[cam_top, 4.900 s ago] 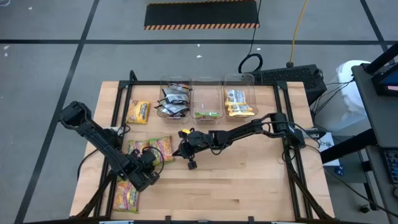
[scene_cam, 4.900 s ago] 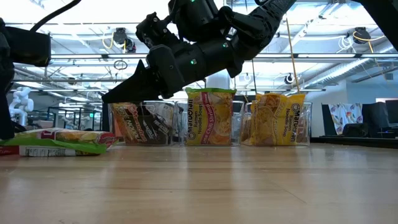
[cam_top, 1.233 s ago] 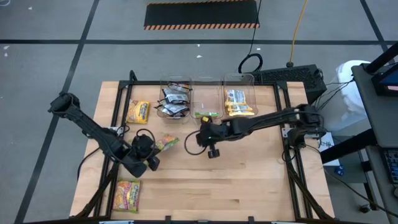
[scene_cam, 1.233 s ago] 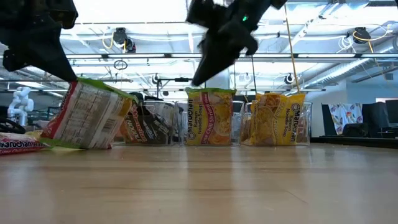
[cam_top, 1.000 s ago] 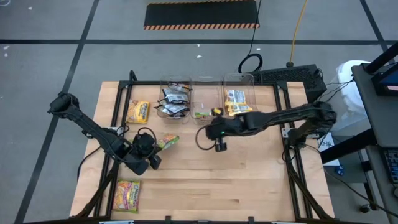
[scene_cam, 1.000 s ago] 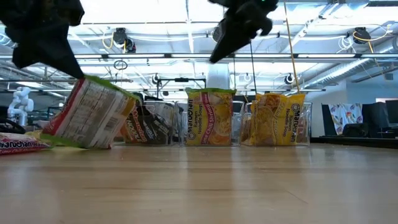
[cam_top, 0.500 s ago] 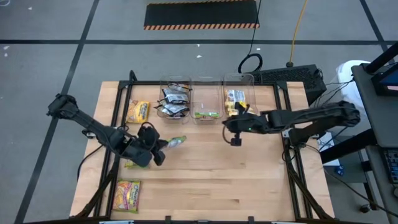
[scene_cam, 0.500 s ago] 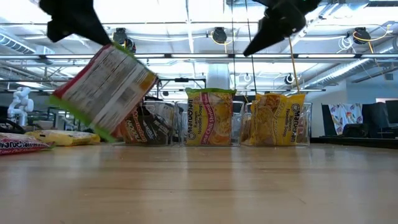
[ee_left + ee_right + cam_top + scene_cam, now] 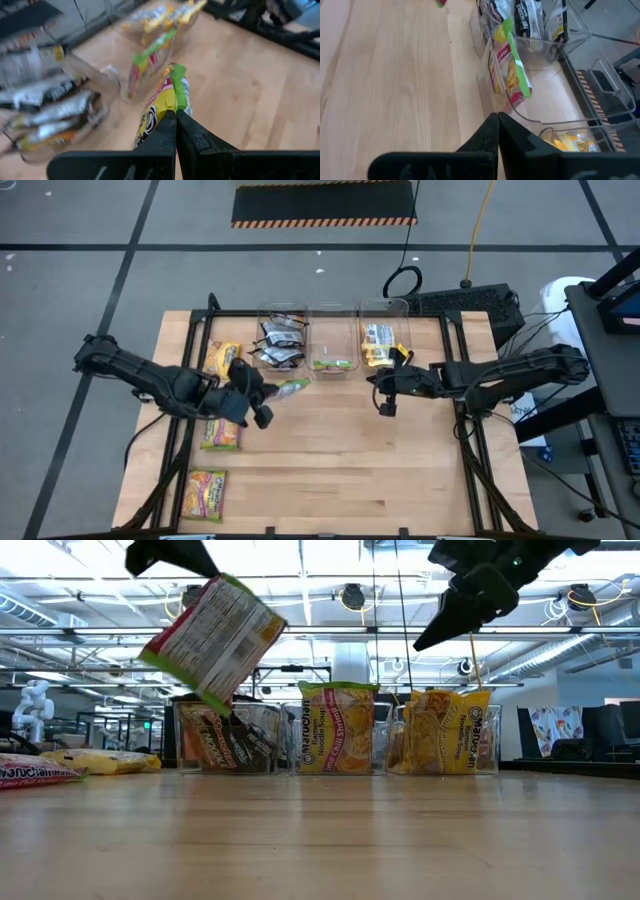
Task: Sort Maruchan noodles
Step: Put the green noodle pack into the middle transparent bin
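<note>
Mostly sorted, judging by the layout. Three clear plastic bins [image 9: 333, 315] stood in a row at the table's far edge: the left one held the black crinkly ramen packets [image 9: 280, 343], the middle one a single lime-green-and-pink packet [image 9: 333, 364], the right one the yellow-orange packets [image 9: 381, 346]. The left gripper [image 9: 268, 393] was clenched on another lime-green-and-pink flat ramen packet [image 9: 291, 387], lifted off the wooden table [image 9: 400, 470] just in front of the left and middle bins. The right gripper [image 9: 383, 389] was clamped shut with nothing in it, near the right bin. Left to do: three loose packets on the table's left side [image 9: 223, 360], [image 9: 222, 434], [image 9: 205, 494], plus dropping the held one, probably into the middle bin.
</note>
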`<act>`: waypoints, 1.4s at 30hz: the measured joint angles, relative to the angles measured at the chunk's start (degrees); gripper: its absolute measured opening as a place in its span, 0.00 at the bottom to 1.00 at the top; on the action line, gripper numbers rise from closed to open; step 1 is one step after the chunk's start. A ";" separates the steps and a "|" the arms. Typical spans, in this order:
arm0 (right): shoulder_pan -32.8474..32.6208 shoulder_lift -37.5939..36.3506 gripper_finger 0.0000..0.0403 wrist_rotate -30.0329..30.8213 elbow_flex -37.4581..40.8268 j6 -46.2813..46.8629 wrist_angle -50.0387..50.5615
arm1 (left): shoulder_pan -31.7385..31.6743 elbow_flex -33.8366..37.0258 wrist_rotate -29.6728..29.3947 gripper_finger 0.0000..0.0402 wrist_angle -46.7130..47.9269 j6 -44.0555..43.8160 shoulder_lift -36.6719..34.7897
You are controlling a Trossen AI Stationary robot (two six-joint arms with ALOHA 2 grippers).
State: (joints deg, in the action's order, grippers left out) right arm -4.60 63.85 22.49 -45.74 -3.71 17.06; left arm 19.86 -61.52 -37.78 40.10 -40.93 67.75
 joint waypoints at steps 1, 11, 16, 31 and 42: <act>0.00 -0.06 0.00 0.01 0.00 -0.23 -0.10 | -0.87 -0.70 0.02 0.00 -0.22 1.38 0.00; 0.00 -1.73 0.00 0.12 0.00 -0.49 1.91 | -9.81 -6.23 2.40 0.00 -3.09 15.31 0.00; 0.00 -3.08 0.00 0.17 0.00 -1.61 1.98 | -15.71 -6.61 7.46 0.00 -8.53 21.55 0.00; 0.00 -6.45 0.00 0.19 -0.02 -3.65 2.67 | -33.55 -6.79 25.14 0.00 -23.54 32.26 4.16; 0.02 -6.48 0.00 0.17 -0.07 -4.50 3.17 | -41.50 -6.59 38.64 0.00 -36.00 33.57 14.94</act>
State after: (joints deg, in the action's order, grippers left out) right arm -4.58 57.36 22.65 -45.80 -8.21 20.23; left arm -21.65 -68.12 0.86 4.10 -7.35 82.69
